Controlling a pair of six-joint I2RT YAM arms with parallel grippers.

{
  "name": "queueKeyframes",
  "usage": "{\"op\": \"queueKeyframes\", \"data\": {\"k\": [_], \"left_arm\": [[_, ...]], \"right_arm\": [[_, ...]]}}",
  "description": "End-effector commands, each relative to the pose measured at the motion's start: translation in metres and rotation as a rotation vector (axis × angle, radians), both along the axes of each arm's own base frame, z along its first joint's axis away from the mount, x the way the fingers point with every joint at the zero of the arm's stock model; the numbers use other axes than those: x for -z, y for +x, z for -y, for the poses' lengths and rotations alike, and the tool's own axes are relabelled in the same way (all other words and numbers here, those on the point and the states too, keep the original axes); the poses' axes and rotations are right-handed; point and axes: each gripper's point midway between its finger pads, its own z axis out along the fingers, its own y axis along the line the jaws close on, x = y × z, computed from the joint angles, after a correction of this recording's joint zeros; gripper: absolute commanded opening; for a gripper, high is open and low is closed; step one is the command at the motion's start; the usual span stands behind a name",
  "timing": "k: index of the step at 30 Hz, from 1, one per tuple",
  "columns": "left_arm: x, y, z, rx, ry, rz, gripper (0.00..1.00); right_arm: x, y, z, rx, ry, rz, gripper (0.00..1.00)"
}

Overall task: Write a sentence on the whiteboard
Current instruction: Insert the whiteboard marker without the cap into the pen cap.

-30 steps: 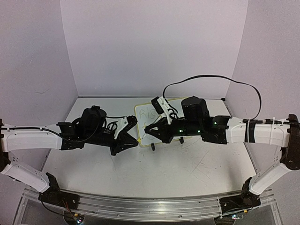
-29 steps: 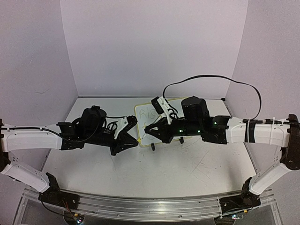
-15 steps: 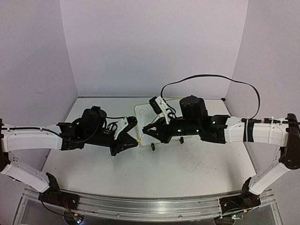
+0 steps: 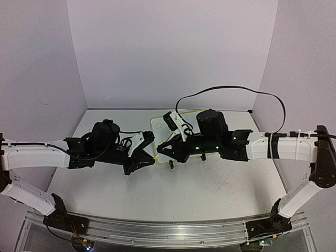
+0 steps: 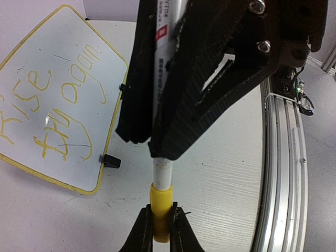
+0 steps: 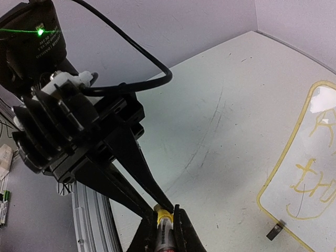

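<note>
The whiteboard (image 5: 58, 105) stands propped up with yellow writing on it. In the top view most of the whiteboard (image 4: 159, 127) is hidden under the right arm; it is also at the right edge of the right wrist view (image 6: 315, 173). My right gripper (image 6: 166, 211) is shut on a white marker (image 5: 163, 173). My left gripper (image 5: 161, 209) is shut on the marker's yellow cap (image 5: 161, 202), which sits on the marker's end. The two grippers meet tip to tip just in front of the board's near left corner, left gripper (image 4: 153, 156) against right gripper (image 4: 160, 152).
Two small black clip feet (image 4: 171, 164) stick out at the board's near edge. A black cable (image 4: 231, 88) loops above the right arm. An aluminium rail (image 4: 168, 231) runs along the table's near edge. Lilac walls close the back and sides.
The right arm has moved left and slightly nearer, bringing the marker up to the left gripper. The left arm has stayed in place.
</note>
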Motion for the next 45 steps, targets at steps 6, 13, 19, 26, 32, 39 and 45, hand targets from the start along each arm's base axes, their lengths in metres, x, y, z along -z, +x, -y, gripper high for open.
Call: {"op": "queueKeyframes", "data": {"k": [6,13,19,26,32,39,45], "left_arm": [[-0.02,0.01,-0.001,-0.048,-0.038,0.053,0.0],[-0.033,0.015,-0.01,-0.108,-0.073,0.096,0.0],[-0.047,0.012,-0.017,-0.122,-0.123,0.138,0.0],[-0.068,0.01,-0.02,-0.144,-0.183,0.204,0.0],[-0.079,0.01,-0.024,-0.176,-0.195,0.247,0.0],[-0.052,0.013,-0.036,-0.266,-0.18,0.136,0.0],[-0.013,0.021,-0.06,-0.455,-0.151,-0.043,0.0]], "right_arm": [[0.006,-0.007,-0.027,-0.032,0.03,-0.025,0.0],[0.037,-0.013,-0.044,-0.032,0.051,-0.109,0.0],[0.041,-0.019,-0.05,-0.053,0.08,-0.134,0.0],[0.079,-0.018,-0.063,-0.034,0.0,-0.197,0.0],[0.109,-0.03,-0.085,-0.025,-0.053,-0.246,0.0],[0.044,0.007,-0.048,0.115,0.08,-0.219,0.03],[-0.022,0.04,0.022,0.272,0.201,-0.164,0.43]]}}
